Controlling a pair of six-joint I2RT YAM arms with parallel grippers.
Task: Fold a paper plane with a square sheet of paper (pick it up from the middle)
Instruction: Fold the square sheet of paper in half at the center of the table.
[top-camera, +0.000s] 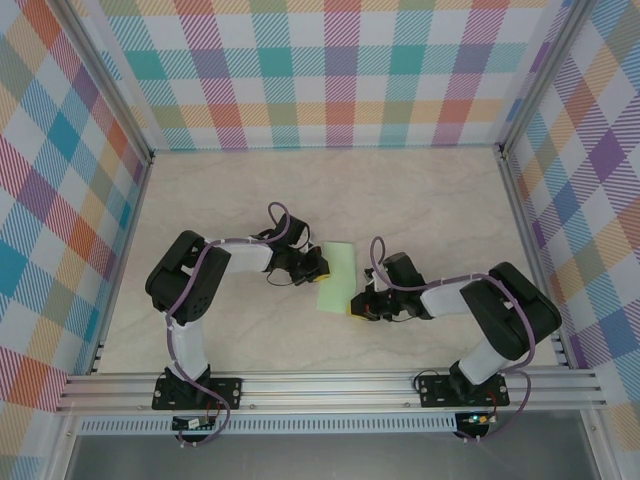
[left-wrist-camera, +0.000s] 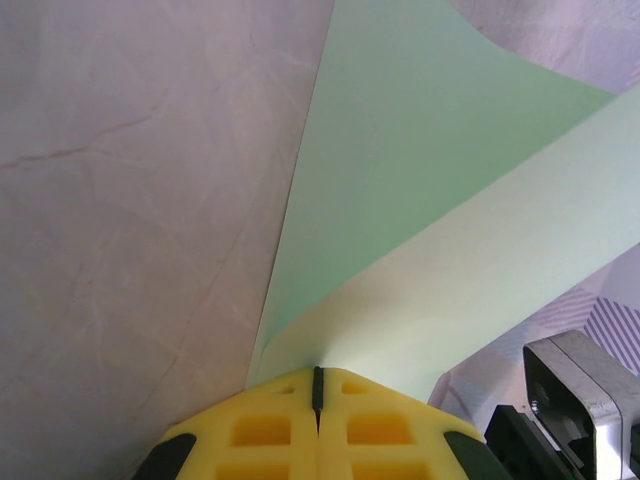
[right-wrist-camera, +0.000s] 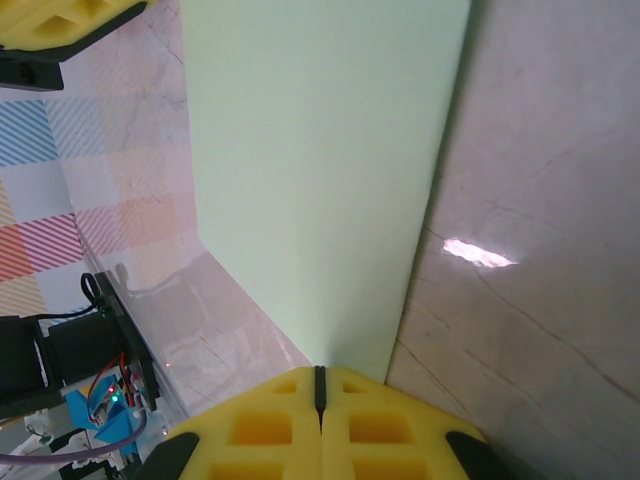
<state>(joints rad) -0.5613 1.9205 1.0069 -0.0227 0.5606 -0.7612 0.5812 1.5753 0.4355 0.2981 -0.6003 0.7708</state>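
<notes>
The left pinch looks tight. The left gripper has its yellow pads pressed together on one edge of the sheet, and the right gripper is shut and pressing along the opposite side. The paper therefore spans the gap between the two sets of jaws, low over the table. Ahead of the left jaws it rises out of the pinch and curls over itself, a paler flap lying across a deeper green layer. Ahead of the right jaws it runs out flat with a clean, straight edge. My worry is tension: if the arms drift apart, paper this thin could tear at a pinch or slide free, since the left grip bites only a sliver of edge. If they crowd together, the soft curl could buckle and set a crooked crease, and the edges may not meet squarely. The sheet is plain, matte and unmarked. The tabletop is pale and veined like marble, with a slight sheen, so it is probably slick. The pads are blocky, with square recesses.
</notes>
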